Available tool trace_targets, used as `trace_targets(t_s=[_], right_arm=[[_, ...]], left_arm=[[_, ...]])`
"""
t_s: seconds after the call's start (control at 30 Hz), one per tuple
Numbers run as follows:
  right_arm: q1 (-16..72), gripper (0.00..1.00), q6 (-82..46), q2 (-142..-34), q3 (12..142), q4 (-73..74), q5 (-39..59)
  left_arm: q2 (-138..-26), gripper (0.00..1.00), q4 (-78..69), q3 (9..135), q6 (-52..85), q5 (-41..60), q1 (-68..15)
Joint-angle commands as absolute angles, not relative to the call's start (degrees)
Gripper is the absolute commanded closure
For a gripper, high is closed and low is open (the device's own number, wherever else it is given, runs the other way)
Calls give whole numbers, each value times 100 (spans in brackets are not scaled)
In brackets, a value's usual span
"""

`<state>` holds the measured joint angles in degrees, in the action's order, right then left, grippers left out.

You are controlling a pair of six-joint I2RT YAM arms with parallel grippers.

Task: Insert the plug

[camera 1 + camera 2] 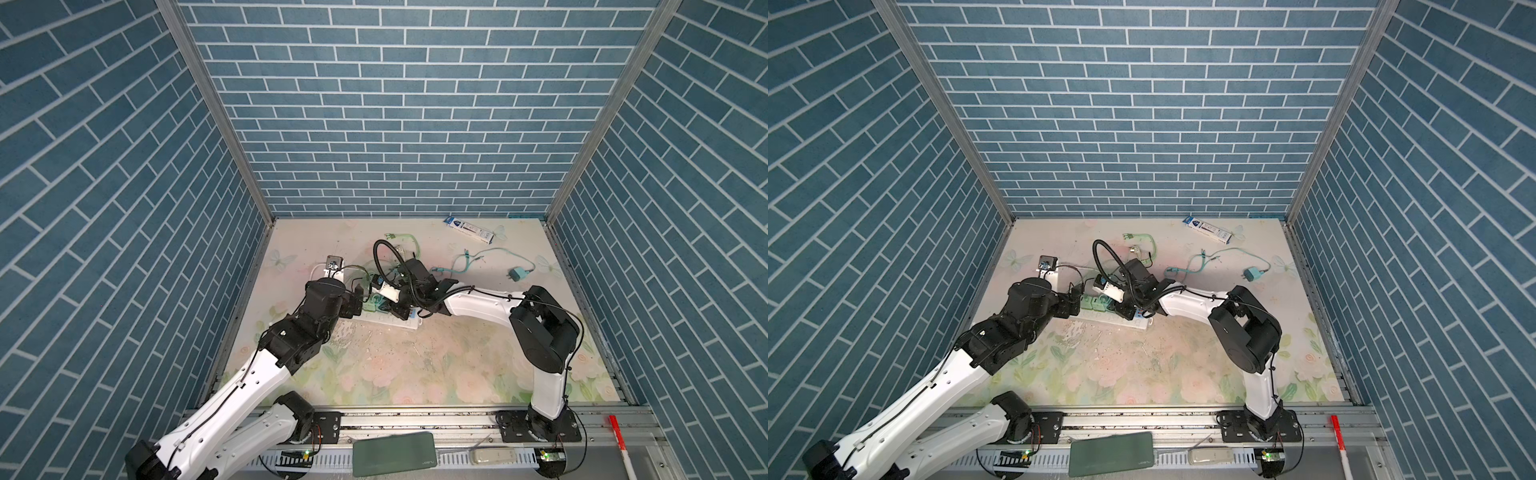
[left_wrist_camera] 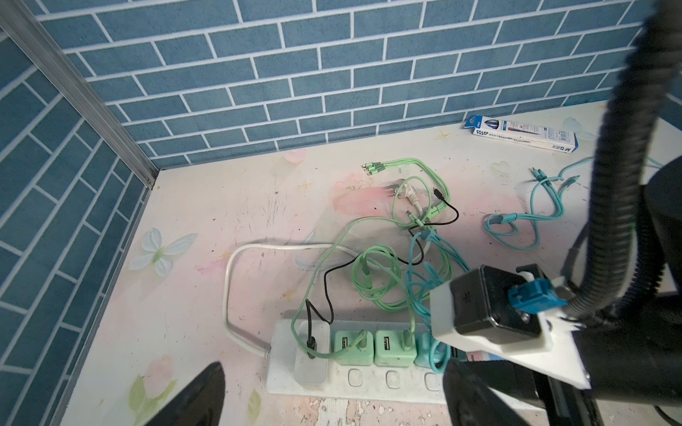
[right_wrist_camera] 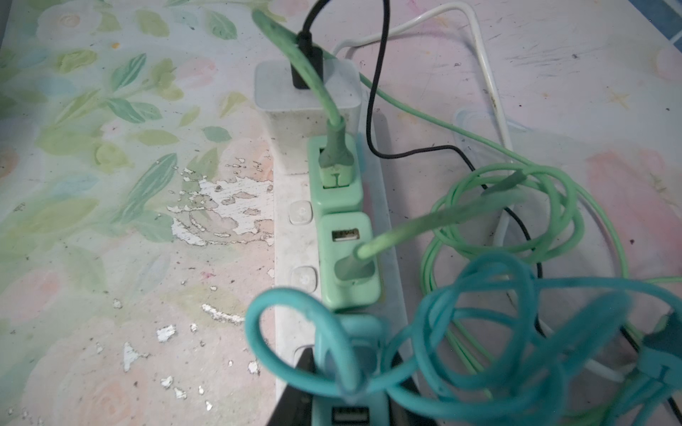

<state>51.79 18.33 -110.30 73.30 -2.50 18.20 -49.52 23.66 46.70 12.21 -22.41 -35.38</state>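
At the left end of the long white plastic power strip (image 2: 372,387), the left claw (image 1: 358,305) hangs with its jaws wide and holds nothing. On the strip, starting from that end, stands a white cube adapter (image 2: 312,350) with a black cable in it. After it come two light-green square chargers (image 3: 363,295), each with a green cable. Just beside the second green one is the task's thing, the teal plastic charger plug (image 2: 428,350). The right claw (image 3: 350,398) is closed narrow on its two sides, over the strip. Whether its pins are fully in the socket I cannot tell, because the body hides them.

To do this step well, I think the plug must be held upright and square to the strip. It should be pressed straight down, not leaned toward the green neighbour. The free left claw could press the strip against the flowered table (image 1: 415,365), so that it does not slide.

In the way is the plug's own teal cable (image 3: 284,293), which loops over the socket area. It mixes with the tangle of green cables (image 2: 376,250) on the wall side of the strip. Well to the right of the strip lie a second teal charger (image 1: 516,274) and a blue-white carton box (image 1: 469,227). They are not in the way.
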Motion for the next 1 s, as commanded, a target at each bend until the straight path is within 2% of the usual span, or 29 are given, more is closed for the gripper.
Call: trace_targets(t_s=[0.0,0.57,0.73,0.83,0.97], right_arm=[[5317,100,1935,-11346,7051,-466,1749],[5384,100,1485,-11662,6888,-698,1686],[5390,100,1407,-11431,6952,-845,1647],[5388,96,1380,-11190,7002,-942,1709],[5388,83,1316,-11023,7168,-1026,1739]], left_arm=[[-4957,7,2320,4823,1216,-2207,-3502],[-5226,5,2194,5098,937,-2122,-3498],[-5326,4,2091,5096,874,-2112,-3498],[-5286,1,2034,5050,838,-2153,-3498],[-5208,0,2004,4988,818,-2164,-3498]])
